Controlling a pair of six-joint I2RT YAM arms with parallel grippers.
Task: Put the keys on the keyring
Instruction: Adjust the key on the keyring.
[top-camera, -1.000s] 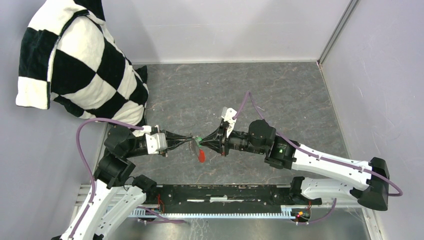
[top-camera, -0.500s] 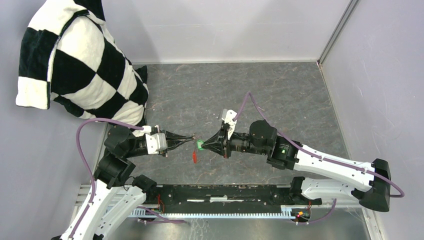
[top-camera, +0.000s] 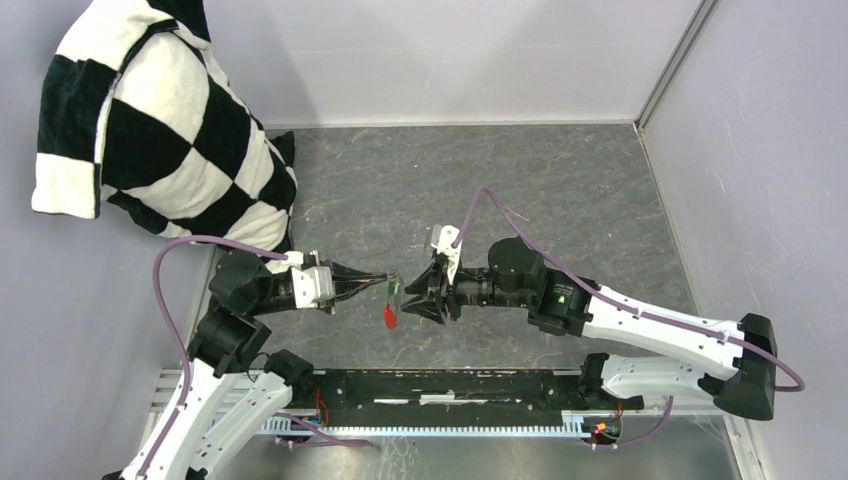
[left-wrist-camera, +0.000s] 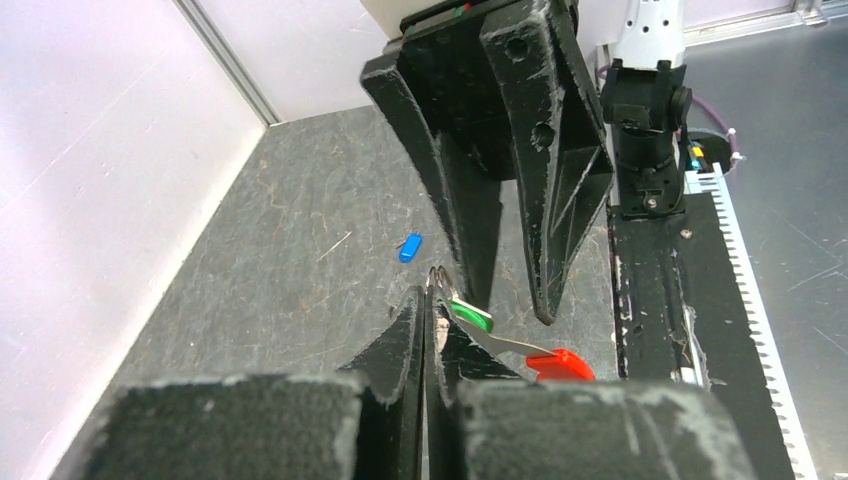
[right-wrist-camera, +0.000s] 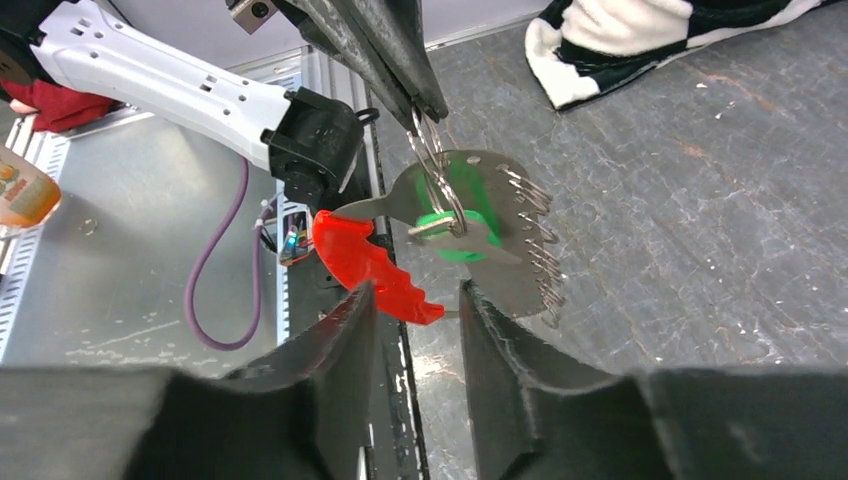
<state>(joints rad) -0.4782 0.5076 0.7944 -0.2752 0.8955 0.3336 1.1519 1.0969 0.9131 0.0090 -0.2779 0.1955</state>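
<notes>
A: Why is the left gripper (left-wrist-camera: 428, 300) held out level like that?
B: Its jaws are pressed together on the thin keyring (right-wrist-camera: 428, 160), pinching it right at the tips. My guess is that this lifts the ring off the table (top-camera: 560, 190), so everything on it hangs free where the other arm can reach.
A: What hangs there?
B: Directly under those tips is the green key (right-wrist-camera: 455, 215). The ring appears to pass through its head, so I judge 1 of 2 keys is on. The red tag (right-wrist-camera: 365, 262) dangles lower, with the grey strap (right-wrist-camera: 535, 230) alongside.
A: And the right gripper (right-wrist-camera: 415, 300)?
B: Its jaws are apart and hold nothing. It faces the left gripper tip to tip, with the green key and tag just in front of its fingers. They are near it, though I cannot tell whether they touch.
A: Where's the second key?
B: The blue key (left-wrist-camera: 410, 246) lies flat on the table, below and beyond the left gripper's tips. It is off to 1 side of the right gripper's fingers and well apart from both grippers.
A: So what's next?
B: Probably the right gripper closes at the held ring, a fiddly grip for something so small.
</notes>
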